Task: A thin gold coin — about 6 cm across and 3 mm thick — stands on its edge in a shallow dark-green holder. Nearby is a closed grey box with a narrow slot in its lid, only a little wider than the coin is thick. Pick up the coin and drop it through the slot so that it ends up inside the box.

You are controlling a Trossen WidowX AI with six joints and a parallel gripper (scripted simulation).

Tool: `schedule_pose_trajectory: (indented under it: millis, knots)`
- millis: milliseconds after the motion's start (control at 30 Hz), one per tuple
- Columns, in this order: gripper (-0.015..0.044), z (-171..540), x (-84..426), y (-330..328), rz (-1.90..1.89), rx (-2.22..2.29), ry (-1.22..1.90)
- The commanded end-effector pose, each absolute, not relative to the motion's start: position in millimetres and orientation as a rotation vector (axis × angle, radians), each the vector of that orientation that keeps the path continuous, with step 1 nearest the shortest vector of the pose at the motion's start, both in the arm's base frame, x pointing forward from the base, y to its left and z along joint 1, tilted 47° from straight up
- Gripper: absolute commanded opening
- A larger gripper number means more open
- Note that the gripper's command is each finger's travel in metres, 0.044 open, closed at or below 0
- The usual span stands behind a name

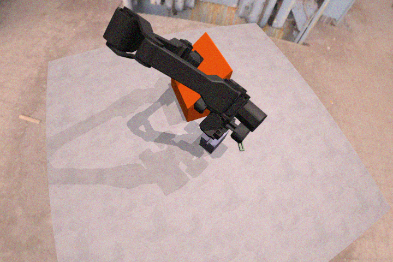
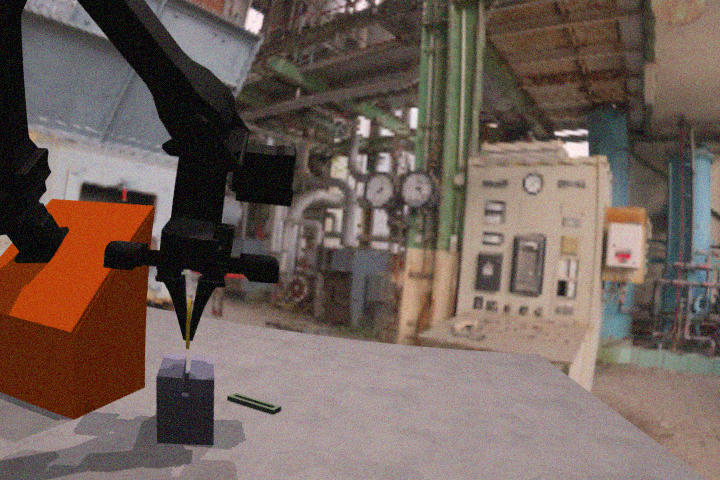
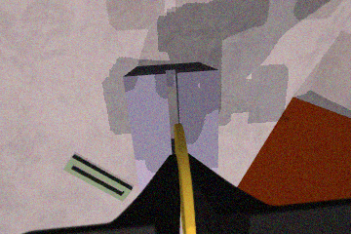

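My gripper (image 2: 187, 335) (image 3: 178, 161) is shut on the gold coin (image 2: 187, 344) (image 3: 187, 200), which hangs upright, edge down, between the fingertips. The grey box (image 1: 205, 146) (image 2: 184, 413) (image 3: 149, 117) stands directly below. In the exterior view the coin's lower edge is a short gap above the lid, over the slot. In the wrist view the coin overlaps the slot and runs nearly along it. The green holder (image 1: 242, 150) (image 2: 277, 409) (image 3: 93, 181) lies beside the box and is empty. The arm hides the fingertips and coin in the top view.
A large orange block with a sloped top (image 1: 214, 61) (image 2: 109, 339) (image 3: 305, 156) stands close to the box, beneath part of the arm. The grey table top (image 1: 203, 216) (image 2: 400, 418) carries the box, holder and block.
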State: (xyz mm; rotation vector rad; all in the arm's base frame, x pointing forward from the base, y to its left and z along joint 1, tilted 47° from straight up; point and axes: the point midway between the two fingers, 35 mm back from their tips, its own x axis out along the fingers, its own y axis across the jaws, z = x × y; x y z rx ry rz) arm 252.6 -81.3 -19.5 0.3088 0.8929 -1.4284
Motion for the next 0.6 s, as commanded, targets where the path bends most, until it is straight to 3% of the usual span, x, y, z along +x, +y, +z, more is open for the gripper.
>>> schedule_pose_trajectory:
  millis: [0,567]
  knots:
    - [0.0,-19.8,253.1,-81.2,-1.429,0.309,0.893]
    - [0.0,-25.0,250.0,-86.0,-1.425,0.302,0.899]
